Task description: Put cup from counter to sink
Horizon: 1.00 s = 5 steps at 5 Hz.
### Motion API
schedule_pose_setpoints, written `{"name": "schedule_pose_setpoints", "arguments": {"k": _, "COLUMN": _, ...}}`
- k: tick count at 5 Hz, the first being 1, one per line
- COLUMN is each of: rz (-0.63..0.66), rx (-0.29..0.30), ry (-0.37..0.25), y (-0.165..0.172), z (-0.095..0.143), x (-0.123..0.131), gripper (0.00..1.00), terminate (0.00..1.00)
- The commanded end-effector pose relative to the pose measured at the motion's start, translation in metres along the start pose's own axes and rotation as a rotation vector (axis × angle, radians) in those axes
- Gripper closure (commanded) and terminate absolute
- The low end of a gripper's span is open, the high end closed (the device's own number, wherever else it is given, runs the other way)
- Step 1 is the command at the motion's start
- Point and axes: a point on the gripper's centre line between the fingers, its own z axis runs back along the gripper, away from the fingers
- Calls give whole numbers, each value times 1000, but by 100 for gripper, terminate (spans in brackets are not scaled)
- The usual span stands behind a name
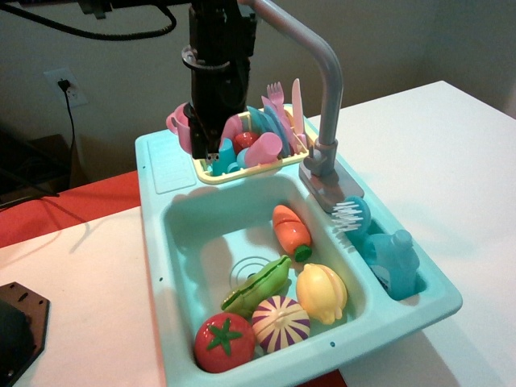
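Gripper [208, 143] seems closed on the cup [179, 122], held above the counter [168, 165] at 11 o'clock of the sink [187, 222]; a weak pinch could drop it onto the rack [246, 168].

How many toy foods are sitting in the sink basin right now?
5, all in the sink: carrot at the back, pea pod centre, lemon right, tomato at the front left, purple-striped onion beside it. Smaller pieces could be hidden beneath them.
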Motion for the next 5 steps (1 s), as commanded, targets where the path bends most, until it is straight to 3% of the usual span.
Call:
{"name": "schedule_pose_setpoints", "arguments": {"k": 1, "rz": -57, "rx": -24, "ry": -40, "y": -39, "z": 5, "x": 5, "gripper": 100, "terminate": 0}}
{"name": "schedule_pose_setpoints", "arguments": {"k": 2, "rz": -115, "rx": -25, "ry": -22, "y": -76, "z": -9, "x": 10, "gripper": 100, "terminate": 0}}
{"name": "schedule_pose_setpoints", "arguments": {"k": 3, "rz": -115, "rx": -12, "ry": -12, "y": -83, "z": -18, "x": 19, "gripper": 100, "terminate": 0}}
{"name": "schedule_pose_setpoints", "arguments": {"k": 5, "rz": -64, "rx": -2, "ry": 55, "y": -57, "z": -64, "x": 28, "gripper": 100, "terminate": 0}}
